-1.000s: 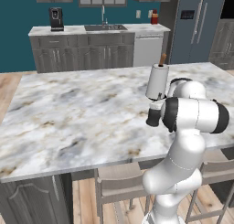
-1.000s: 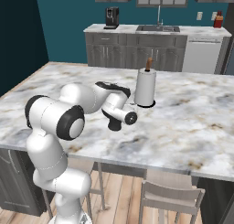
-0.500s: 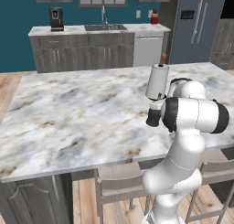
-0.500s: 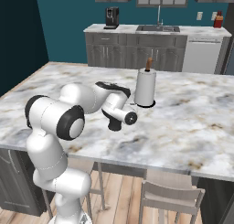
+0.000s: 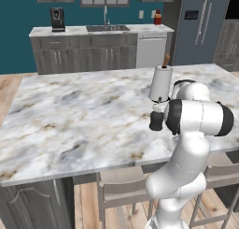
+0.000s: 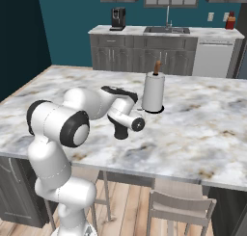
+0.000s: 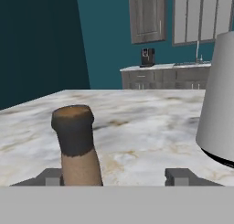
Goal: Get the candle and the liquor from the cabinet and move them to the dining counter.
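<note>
Against the earlier frames, the liquor has gone from a slight lean to upright; the arm, the roll and the slab sit as they did.

Left base view: the arm folds low over the near right part of the dining counter (image 5: 70, 116), and the dark liquor bottle stands on the marble, near the white paper-towel roll (image 5: 160, 83). The jaw gap cannot be made out here.

Right base view: the gripper (image 6: 121, 132) points level across the counter, left of the roll (image 6: 154, 92).

Hand view: the fingertips stand wide apart. The liquor (image 7: 76, 143) rises between them, stopper up, close by the left-hand tip and clear of the other, so nothing is clamped. It stands on the marble beside the roll (image 7: 219, 109).
</note>
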